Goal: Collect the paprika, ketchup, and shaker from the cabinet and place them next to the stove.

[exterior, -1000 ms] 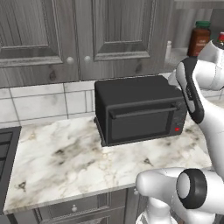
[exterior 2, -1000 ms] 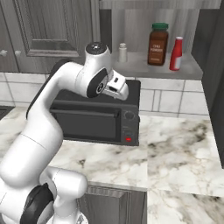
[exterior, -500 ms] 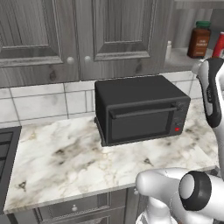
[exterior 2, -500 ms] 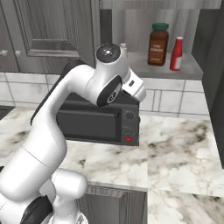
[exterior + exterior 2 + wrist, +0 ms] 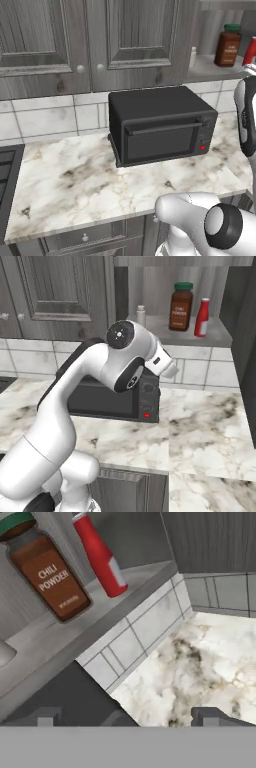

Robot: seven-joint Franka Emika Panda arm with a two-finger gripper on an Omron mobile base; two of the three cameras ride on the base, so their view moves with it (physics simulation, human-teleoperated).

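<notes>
Cabinet [image 5: 220,336] shelf: paprika [image 5: 181,307], ketchup [image 5: 202,317], shaker [image 5: 141,315], all upright, untouched. Hand view reads the jar's "CHILI POWDER" label; left base view adds stove [image 5: 7,170] left of the toaster oven [image 5: 160,125]. Jaws released, empty.

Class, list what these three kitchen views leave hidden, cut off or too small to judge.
- Shaker: too small in the right base view to make out any detail.
- Ketchup: cut off by the right edge in the left base view.
- Stove: cut by the left edge in the left base view.
- Paprika lid: clipped by the hand view's top edge.
</notes>
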